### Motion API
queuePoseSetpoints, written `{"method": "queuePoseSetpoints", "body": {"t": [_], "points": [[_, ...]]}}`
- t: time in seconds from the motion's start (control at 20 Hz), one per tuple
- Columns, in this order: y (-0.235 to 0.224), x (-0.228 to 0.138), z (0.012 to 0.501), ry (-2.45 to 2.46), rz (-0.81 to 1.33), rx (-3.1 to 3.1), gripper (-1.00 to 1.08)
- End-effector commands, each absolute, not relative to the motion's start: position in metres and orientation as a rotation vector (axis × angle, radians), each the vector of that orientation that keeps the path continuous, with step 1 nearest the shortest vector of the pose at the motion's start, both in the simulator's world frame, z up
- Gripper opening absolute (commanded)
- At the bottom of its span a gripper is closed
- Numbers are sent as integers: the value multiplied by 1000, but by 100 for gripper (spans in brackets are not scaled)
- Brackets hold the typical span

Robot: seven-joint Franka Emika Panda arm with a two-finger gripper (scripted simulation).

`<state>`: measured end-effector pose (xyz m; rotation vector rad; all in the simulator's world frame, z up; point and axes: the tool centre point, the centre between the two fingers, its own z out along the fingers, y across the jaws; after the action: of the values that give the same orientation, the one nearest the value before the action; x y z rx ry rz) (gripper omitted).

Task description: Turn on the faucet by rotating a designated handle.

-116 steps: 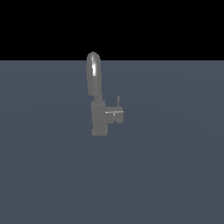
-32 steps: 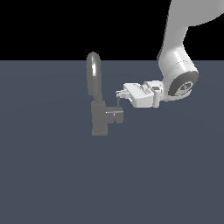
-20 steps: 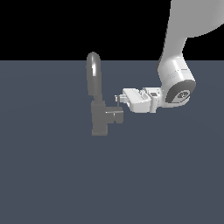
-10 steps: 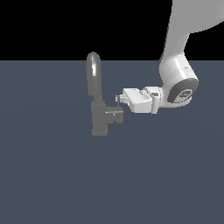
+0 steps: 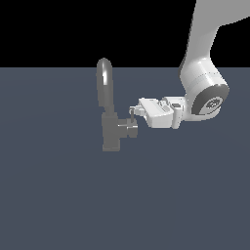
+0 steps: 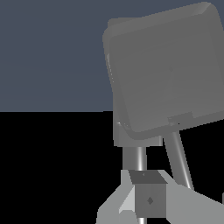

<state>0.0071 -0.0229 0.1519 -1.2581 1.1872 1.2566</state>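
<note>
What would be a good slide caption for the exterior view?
White arm's hand reaches from the exterior view's right to the thin pin of the handle on the grey faucet.

This is looking like a bare simulated test space rather than any real room: a flat, featureless slate-grey floor (image 5: 58, 195) is running to a straight horizon under a plain black void. A lone grey faucet (image 5: 111, 122) is standing on it unplumbed, with a white robot arm (image 5: 202, 73) reaching in.

Flat, even light is falling everywhere, casting no shadows; the spout (image 5: 104, 83) is showing a soft sheen. Both renders are staying sharp, undistorted.
</note>
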Motion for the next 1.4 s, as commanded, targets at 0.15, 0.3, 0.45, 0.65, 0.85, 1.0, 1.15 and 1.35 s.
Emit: {"method": "queuePoseSetpoints", "body": {"t": [0.15,0.3,0.45,0.65,0.85,1.0,1.15,1.35], "points": [[-23,0,157,1182,1255,-1261,-100],[-24,-11,151,1182,1258,-1260,-100],[-25,-23,145,1183,1261,-1259,-100],[-26,-39,137,1184,1265,-1257,-100],[-28,-56,128,1185,1270,-1255,-100],[-26,-44,137,1165,1243,-1273,-100],[-27,-52,117,1171,1252,-1267,-100],[-28,-62,91,1179,1263,-1260,-100]]}}
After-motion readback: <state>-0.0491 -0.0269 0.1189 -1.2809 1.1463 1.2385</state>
